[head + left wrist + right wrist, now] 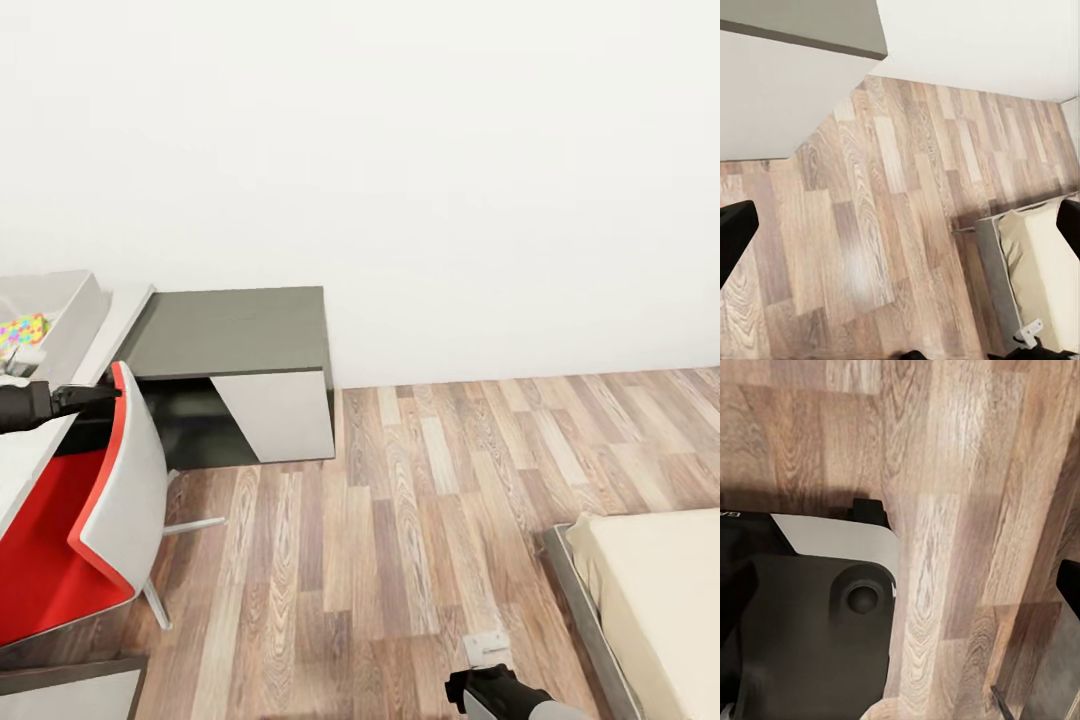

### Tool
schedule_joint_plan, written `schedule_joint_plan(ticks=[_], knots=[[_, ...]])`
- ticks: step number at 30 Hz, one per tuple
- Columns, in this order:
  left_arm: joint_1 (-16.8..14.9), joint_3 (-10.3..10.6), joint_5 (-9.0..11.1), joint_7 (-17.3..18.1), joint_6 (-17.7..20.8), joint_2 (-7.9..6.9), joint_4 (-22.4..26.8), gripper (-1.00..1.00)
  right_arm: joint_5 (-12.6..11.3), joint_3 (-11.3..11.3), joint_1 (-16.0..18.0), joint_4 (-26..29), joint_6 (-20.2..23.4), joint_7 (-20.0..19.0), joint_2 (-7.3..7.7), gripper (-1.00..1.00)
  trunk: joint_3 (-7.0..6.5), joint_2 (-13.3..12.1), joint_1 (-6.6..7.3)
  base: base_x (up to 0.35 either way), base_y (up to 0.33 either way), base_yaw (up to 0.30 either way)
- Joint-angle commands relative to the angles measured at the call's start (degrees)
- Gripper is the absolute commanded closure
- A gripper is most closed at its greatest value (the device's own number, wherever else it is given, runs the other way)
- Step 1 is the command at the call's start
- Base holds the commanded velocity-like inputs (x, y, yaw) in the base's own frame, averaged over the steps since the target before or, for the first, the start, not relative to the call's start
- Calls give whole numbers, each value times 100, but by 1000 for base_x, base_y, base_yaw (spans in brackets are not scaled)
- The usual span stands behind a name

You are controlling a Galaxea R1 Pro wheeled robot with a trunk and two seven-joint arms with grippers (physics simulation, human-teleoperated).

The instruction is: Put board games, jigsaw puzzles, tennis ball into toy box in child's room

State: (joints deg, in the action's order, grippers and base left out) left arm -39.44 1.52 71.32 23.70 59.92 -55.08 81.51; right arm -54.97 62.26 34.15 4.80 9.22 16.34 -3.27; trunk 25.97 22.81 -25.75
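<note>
- In the head view the long pale grey-white counter (30,455) runs along the left edge, joined at its far corner to a lower dark grey cabinet section (235,330) with a white slanted front panel.
- The shallow light grey toy box (70,305) with sloping sides sits at the far end of the counter, cut off by the picture's left edge.
- Inside the toy box lies a thin flat jigsaw puzzle (22,331) patterned in yellow, pink, blue and green pieces; only part of it shows.
- A chair with a red seat and a grey-white shell (95,520) stands against the counter, its thin metal legs on the wood-plank floor (400,520).
- The left arm reaches in over the counter just in front of the toy box; the left hand (92,395) is a dark tip above the chair's back.
- In the left wrist view the two dark fingers (735,232) stand at opposite edges of the picture, spread wide with nothing between them, over floor planks and the bed's corner.
- The cream-beige bed (665,590) with a grey frame fills the lower right corner of the head view.
- The right hand (907,585) hangs low over the floor beside the robot's dark base (802,630); its fingers sit at the picture's edges, spread and empty.
</note>
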Motion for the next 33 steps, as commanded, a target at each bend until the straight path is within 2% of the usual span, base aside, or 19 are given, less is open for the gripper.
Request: schedule_joint_plan(ticks=[1,2,5,7,8,11,12,13,17,20,21,22,23,25,26,29,30,32,33], knots=[[-17,69,-41,27,8,35,34,-100,-28,48,4,13,36,36,2,-100,9,10,-3,0,0,-14],[-20,92,-50,9,8,71,48,-100,-27,49,4,13,36,36,2,-100,9,10,-3,0,0,-11],[-29,162,-112,-325,-4,458,84,-100,-24,49,4,13,31,36,2,-100,9,10,-3,0,0,-5],[-30,272,-269,-1075,-1,977,94,-100,-23,49,4,13,30,36,2,-100,9,10,-3,0,0,-2],[-30,323,-332,-1314,1,1117,96,-100,-23,49,4,13,31,36,2,-100,9,10,-3,0,0,0],[-20,704,-611,-2607,3,1830,76,-100,-23,49,4,13,28,36,10,-100,9,10,-3,0,0,0],[-17,766,-636,-2750,-1,1924,64,-100,-23,49,4,13,28,36,12,-100,9,10,-3,0,0,0],[-3,967,-690,-3047,-20,2180,14,-100,-23,49,4,13,27,36,16,-100,9,10,-3,0,0,0],[176,1442,-823,-3329,-86,2571,-241,-100,-22,49,4,13,27,36,19,-100,9,10,-3,0,0,0],[279,1674,-1036,-3400,-256,2723,-630,-100,-21,49,4,13,27,36,17,-100,9,10,-3,0,0,0],[315,1783,-1175,-3415,-420,2811,-922,-100,-20,47,4,13,27,36,17,-100,9,10,-3,0,0,0],[358,1910,-1383,-3425,-757,2968,-1495,-100,-21,40,4,13,22,39,14,-100,9,10,-3,0,0,0],[369,1951,-1443,-3427,-881,3033,-1723,-100,-22,38,4,13,18,41,11,-100,10,10,-3,0,0,0],[393,2142,-1673,-3431,-1406,3345,-2746,-100,-22,34,4,13,-63,43,4,-100,14,10,-3,0,0,0],[397,2193,-1729,-3431,-1553,3426,-3013,-100,-22,34,4,13,-97,44,2,-100,16,10,-3,0,0,0],[407,2475,-2132,-3420,-2610,3810,-4492,-100,-30,33,4,13,-277,51,-5,-100,23,10,-3,0,0,0],[408,2523,-2205,-3415,-2799,3861,-4708,-100,-32,33,4,13,-292,53,-5,-100,26,10,-3,0,0,0],[409,2716,-2485,-3401,-3492,4092,-5472,-100,-42,29,4,12,-327,63,-6,-100,31,10,-3,0,0,0],[410,2758,-2546,-3399,-3642,4157,-5646,-100,-44,28,4,12,-332,65,-6,-100,32,10,-3,0,0,0]])
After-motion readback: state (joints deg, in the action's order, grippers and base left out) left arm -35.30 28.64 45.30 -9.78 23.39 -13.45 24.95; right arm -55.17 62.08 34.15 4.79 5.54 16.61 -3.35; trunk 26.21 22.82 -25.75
